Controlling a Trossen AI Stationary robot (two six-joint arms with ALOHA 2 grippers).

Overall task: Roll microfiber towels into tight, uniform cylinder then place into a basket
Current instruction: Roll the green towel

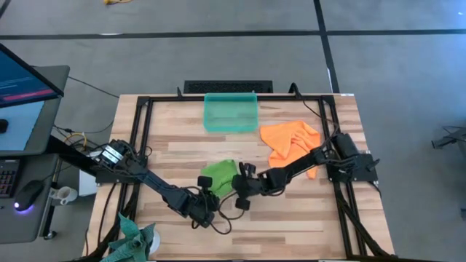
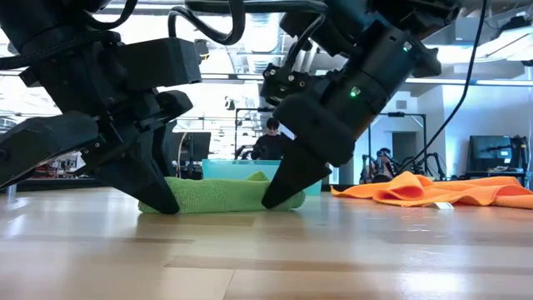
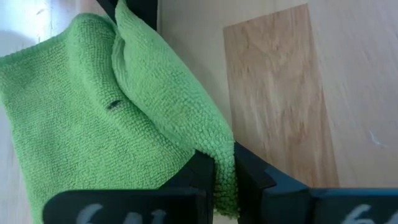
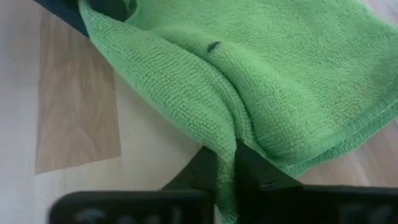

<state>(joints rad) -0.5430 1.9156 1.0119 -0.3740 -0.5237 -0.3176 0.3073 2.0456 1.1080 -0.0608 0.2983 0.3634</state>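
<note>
The wooden table (image 1: pixel 306 225) is occupied at its rear centre by the teal basket (image 1: pixel 231 113), with the orange towel (image 1: pixel 290 138) spread just right of it. Near the table's middle, the lime green towel (image 1: pixel 218 175) is pinched at opposite edges by the left gripper (image 3: pixel 224 180) and right gripper (image 4: pixel 227 177), each closed tightly on cloth.

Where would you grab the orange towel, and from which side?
Take the orange towel by its loose edge nearest the basket, coming down from above. It lies crumpled and flat on the table, so only a raised fold offers a pinch. Both the left pincer and right pincer currently pinch the green towel.
</note>
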